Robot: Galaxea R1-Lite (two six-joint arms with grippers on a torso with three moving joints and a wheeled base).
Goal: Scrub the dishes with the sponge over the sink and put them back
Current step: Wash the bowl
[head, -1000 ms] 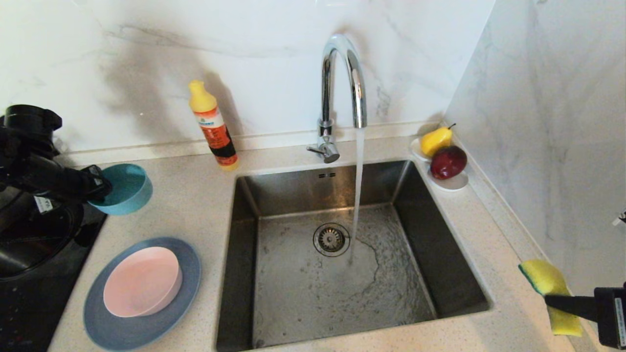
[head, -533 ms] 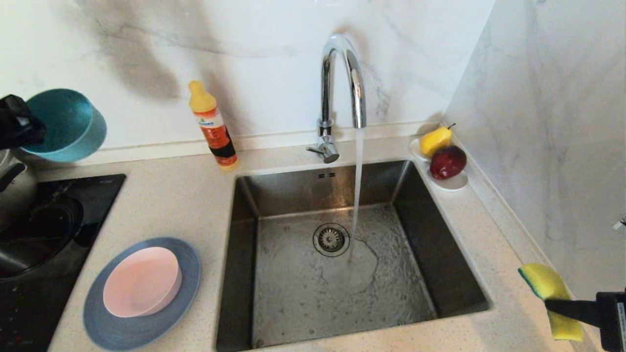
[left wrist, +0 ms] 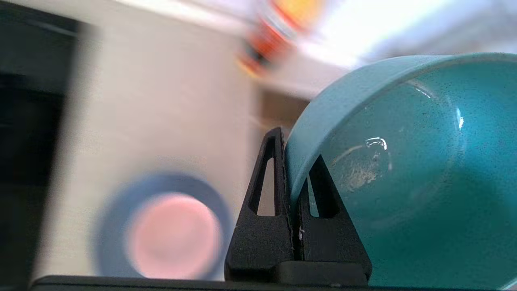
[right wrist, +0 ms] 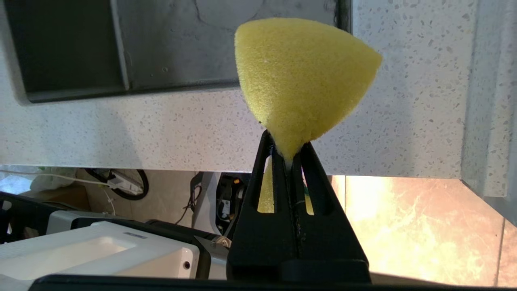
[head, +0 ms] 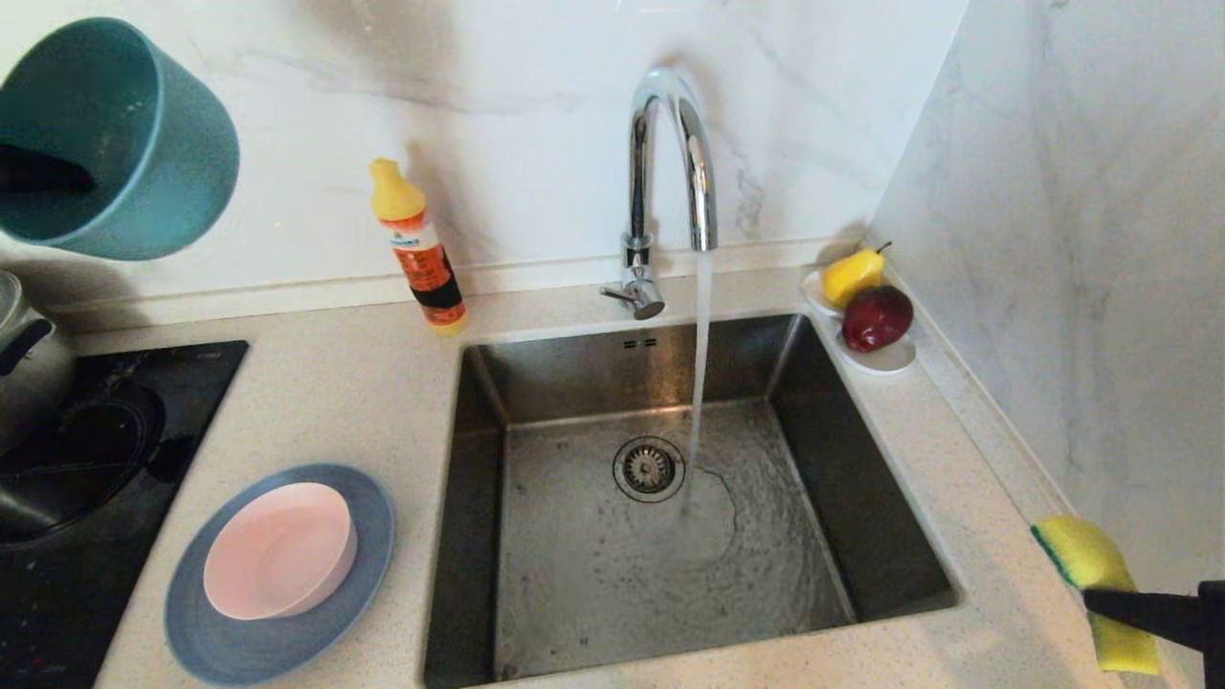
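Observation:
The small teal bowl (head: 124, 144) hangs high at the far left, tilted on its side, with my left gripper (left wrist: 295, 147) shut on its rim. One dark finger (head: 48, 172) shows inside it. A pale pink bowl (head: 278, 550) sits on the slate-blue plate (head: 239, 651) on the counter left of the sink (head: 478, 459). At the counter's right front corner my right gripper (right wrist: 287, 139) is shut on the yellow sponge (head: 1091, 574), just off the counter edge. In the right wrist view the sponge (right wrist: 303, 76) bulges out past the fingertips.
Water runs from the chrome tap (head: 670, 144) into the basin near the strainer drain (head: 649, 469). A yellow-and-orange detergent bottle (head: 418, 251) stands behind the sink's left corner. A white saucer (head: 885, 359) with pear and apple sits at back right. A black hob (head: 57, 498) with a pot (head: 24, 354) is at left.
My left gripper has lifted the teal bowl from just above the counter up to the top left. The right gripper and sponge have drifted slightly right and down.

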